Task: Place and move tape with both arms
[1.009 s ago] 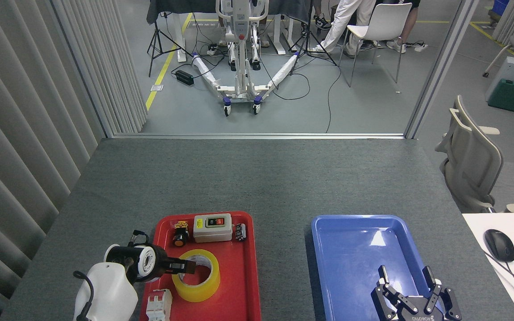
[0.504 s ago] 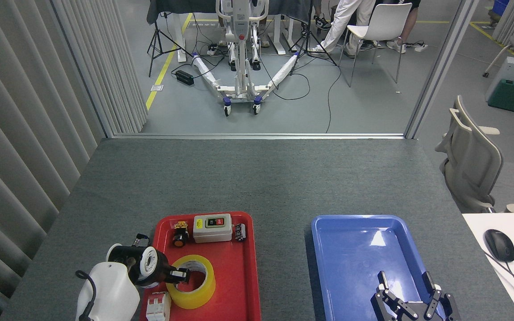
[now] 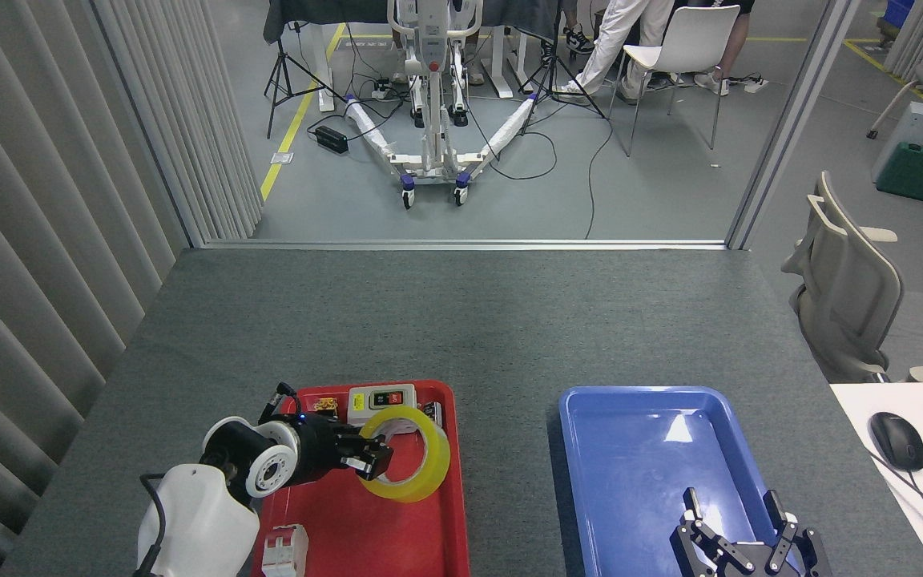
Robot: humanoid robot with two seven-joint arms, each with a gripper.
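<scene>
Yellow tape (image 3: pixel 407 453) now lifted clear of red tray (image 3: pixel 445 513), tilted, pinched at rim by left claw (image 3: pixel 372 461). Pickup done; transfer next. Right claw (image 3: pixel 746 541) spread wide, empty, over blue tray (image 3: pixel 590 449).

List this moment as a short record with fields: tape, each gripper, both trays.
tape: yellow roll, tilted on edge, over the red tray
left gripper: shut on the tape's rim
right gripper: open, fingers spread, holding nothing, over the blue tray's near end
red tray: holds a switch box and a white breaker
blue tray: nothing in it
</scene>
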